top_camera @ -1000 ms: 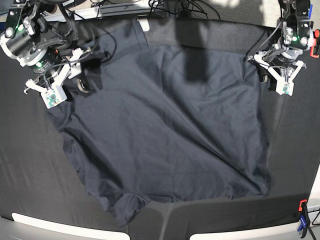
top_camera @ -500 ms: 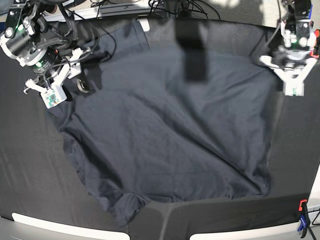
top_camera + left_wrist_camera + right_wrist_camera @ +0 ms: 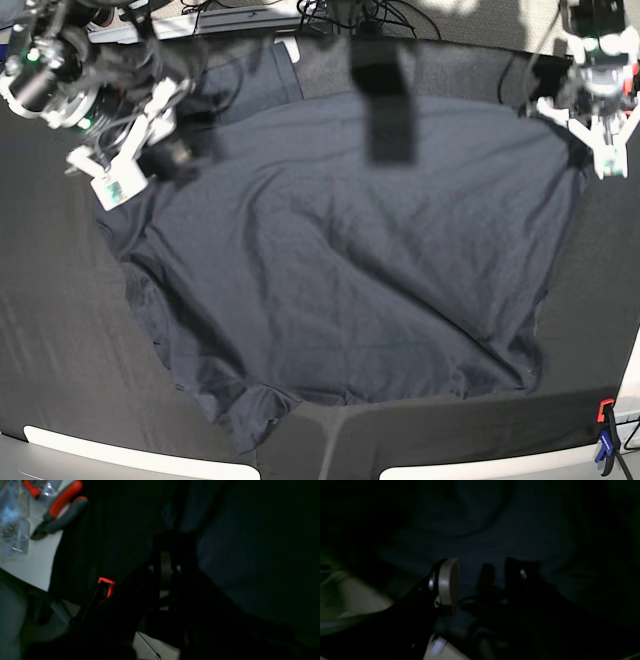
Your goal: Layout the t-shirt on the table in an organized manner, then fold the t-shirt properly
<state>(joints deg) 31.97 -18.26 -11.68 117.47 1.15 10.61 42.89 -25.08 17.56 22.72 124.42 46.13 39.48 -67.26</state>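
At the table's (image 3: 60, 330) far right corner in the base view, the left gripper (image 3: 603, 150) hangs with its fingers pressed together on the edge of the t-shirt (image 3: 340, 260), the fabric drawn out toward that corner in a stretched point. The left wrist view is very dark, but it shows the two fingers (image 3: 165, 567) meeting with dark cloth rising between them. Near the far left corner the right gripper (image 3: 125, 165) hangs high over the shirt's edge, its jaws spread wide; the right wrist view shows a pale pad (image 3: 448, 583) well apart from the dark finger opposite, with only cloth beneath them. The t-shirt lies spread over the middle of the table, dark navy, mostly flat with shallow creases. Its near edge is bunched into a small fold toward the near left, and a sleeve lies at the far edge.
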